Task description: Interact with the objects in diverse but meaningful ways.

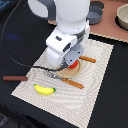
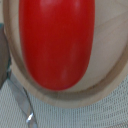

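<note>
White rounded arm (image 1: pixel 67 20), boxy white wrist housing.

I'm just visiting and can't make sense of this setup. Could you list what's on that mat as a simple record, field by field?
surface: pale woven mat on a dark table
claw: low over the mat's middle, above the red tomato; its fingers are hidden, so open or shut cannot be told
tomato: fills the wrist view, lying on a round wooden board
banana: yellow, near the mat's front edge
utensils: metal one with orange-brown handle beside the board; another orange handle behind the tomato
off the mat: brown-handled tool at the exterior view's left
</note>
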Tool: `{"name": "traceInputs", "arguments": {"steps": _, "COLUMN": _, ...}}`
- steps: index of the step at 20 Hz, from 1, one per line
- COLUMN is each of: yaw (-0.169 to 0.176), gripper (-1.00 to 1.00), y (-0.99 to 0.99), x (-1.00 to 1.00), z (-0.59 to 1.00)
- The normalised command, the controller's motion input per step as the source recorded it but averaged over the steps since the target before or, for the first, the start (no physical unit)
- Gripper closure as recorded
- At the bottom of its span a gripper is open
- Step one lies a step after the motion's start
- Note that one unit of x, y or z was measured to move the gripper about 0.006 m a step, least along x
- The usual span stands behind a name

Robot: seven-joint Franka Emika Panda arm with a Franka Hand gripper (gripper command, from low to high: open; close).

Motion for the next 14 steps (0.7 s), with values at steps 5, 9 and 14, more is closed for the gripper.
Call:
{"name": "traceInputs", "arguments": {"steps": 5, "yaw": 0.0, "gripper": -1.0, "y": 0.0, "x": 0.21, "z": -0.08}}
{"name": "traceInputs", "arguments": {"steps": 9, "yaw": 0.0, "gripper": -1.0, "y": 0.0, "x": 0.21, "z": -0.1}}
{"name": "traceInputs", "arguments": {"steps": 14, "yaw": 0.0, "gripper": -1.0, "y": 0.0, "x": 0.19, "z": -0.12}}
